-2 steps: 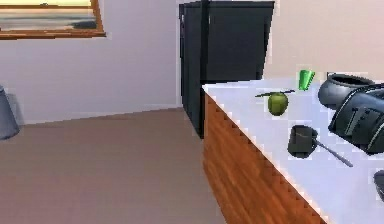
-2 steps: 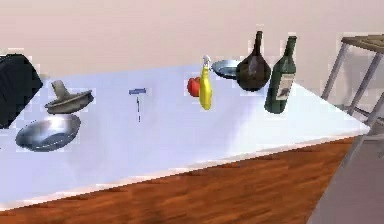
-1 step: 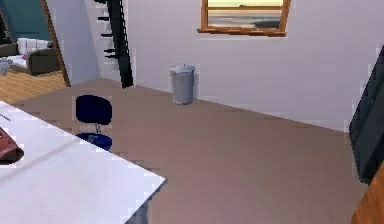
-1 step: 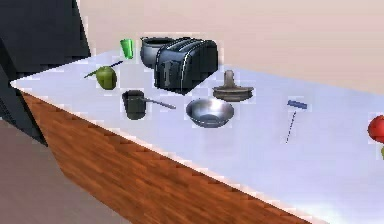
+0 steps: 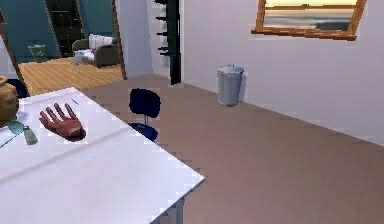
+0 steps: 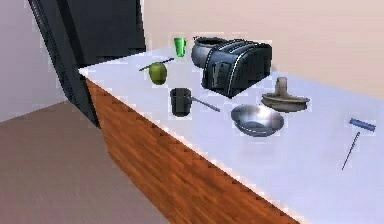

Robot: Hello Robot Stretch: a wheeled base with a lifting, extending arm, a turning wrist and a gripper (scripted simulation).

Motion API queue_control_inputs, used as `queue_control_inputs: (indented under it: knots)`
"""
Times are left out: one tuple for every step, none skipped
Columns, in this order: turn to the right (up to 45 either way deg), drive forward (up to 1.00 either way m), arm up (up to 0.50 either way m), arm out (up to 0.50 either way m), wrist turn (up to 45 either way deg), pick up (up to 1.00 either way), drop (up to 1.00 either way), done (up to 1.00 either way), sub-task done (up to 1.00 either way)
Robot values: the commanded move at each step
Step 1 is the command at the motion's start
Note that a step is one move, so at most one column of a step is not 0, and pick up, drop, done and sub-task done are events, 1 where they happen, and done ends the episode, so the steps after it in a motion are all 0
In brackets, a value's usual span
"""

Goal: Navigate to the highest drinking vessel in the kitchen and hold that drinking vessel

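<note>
Arm side view: a green cup at the far end of a kitchen surface.

The green cup (image 6: 179, 45) stands upright on the wood-fronted surface (image 6: 310, 178), just left of a dark pot (image 6: 208, 47) and a black toaster (image 6: 237, 66). A dark mug (image 6: 181, 101) stands nearer, between a green apple (image 6: 157, 72) and a metal bowl (image 6: 257, 121). The forward view has a pale surface (image 5: 110, 180) bearing a hand sculpture (image 5: 62, 122), with a blue chair (image 5: 145, 105) beside it. The gripper's state cannot be told.

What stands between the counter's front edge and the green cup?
A dark cup stands in front of the green cup; a round green fruit sits just left of that line, a toaster right of it.
</note>
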Motion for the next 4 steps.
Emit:
queue_control_inputs:
  knots:
    - [0.0,0.0,0.5,0.0,0.0,0.0,0.0,0.0,0.0]
    - [0.0,0.0,0.38,0.0,0.0,0.0,0.0,0.0,0.0]
    - [0.0,0.0,0.0,0.44,0.0,0.0,0.0,0.0,0.0]
    - [0.0,0.0,0.0,0.0,45.0,0.0,0.0,0.0,0.0]
